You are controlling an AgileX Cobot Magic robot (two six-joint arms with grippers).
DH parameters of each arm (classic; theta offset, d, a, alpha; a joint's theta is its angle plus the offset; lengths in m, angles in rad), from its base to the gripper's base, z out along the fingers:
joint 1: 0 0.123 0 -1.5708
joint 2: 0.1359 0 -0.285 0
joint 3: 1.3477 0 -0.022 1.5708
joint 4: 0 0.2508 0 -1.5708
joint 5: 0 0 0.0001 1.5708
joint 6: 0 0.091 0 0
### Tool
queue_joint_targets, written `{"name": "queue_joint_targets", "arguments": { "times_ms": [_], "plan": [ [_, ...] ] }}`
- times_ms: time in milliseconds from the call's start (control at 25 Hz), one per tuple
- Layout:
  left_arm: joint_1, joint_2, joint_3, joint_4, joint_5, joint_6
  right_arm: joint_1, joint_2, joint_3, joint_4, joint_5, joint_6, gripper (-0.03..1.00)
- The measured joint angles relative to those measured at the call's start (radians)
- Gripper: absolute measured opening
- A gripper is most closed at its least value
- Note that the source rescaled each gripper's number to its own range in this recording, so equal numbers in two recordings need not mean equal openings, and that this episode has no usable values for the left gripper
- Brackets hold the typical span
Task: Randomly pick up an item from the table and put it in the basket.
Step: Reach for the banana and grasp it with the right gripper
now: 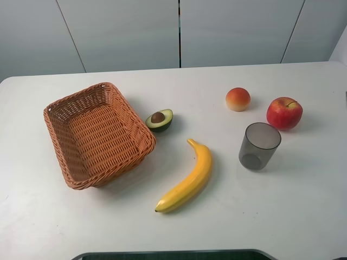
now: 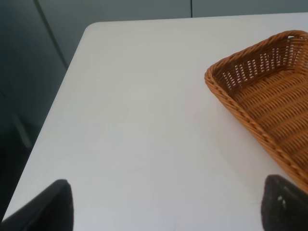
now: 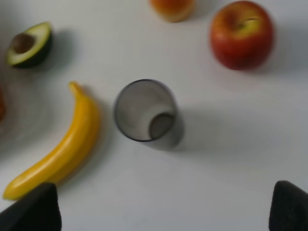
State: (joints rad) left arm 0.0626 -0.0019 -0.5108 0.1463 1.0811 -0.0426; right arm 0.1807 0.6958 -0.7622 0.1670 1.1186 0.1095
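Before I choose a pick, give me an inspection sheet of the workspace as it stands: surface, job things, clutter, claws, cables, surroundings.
Surface: white table, flat, no spill seen.
Job's things: wicker basket upright and empty; banana lies on the table between the basket and the grey cup, touching neither.
Clutter: halved avocado close beside the basket; orange-pink fruit; red apple; the cup is upright and empty.
Grippers: left claw open, holding nothing, over bare table beside the basket; right claw open, holding nothing, over the table near the cup.
Cables: nothing seen.
Surroundings: grey wall panels behind the table.
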Motion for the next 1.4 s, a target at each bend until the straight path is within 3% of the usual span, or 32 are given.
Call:
{"name": "queue_joint_targets", "arguments": {
  "times_ms": [320,640,1080,1400],
  "plan": [
    [0.0,0.0,0.0,0.0,0.0,0.0,0.344,0.312,-0.002,-0.01,-0.07,0.244,0.88],
    [0.0,0.0,0.0,0.0,0.0,0.0,0.554,0.683,-0.021,0.008,-0.304,0.423,0.88],
    [0.0,0.0,0.0,0.0,0.0,-0.004,0.72,0.979,-0.103,-0.029,-0.52,0.742,0.88],
    [0.0,0.0,0.0,0.0,0.0,-0.004,0.738,1.085,-0.124,-0.188,-0.518,0.932,0.88]
  ]
}}
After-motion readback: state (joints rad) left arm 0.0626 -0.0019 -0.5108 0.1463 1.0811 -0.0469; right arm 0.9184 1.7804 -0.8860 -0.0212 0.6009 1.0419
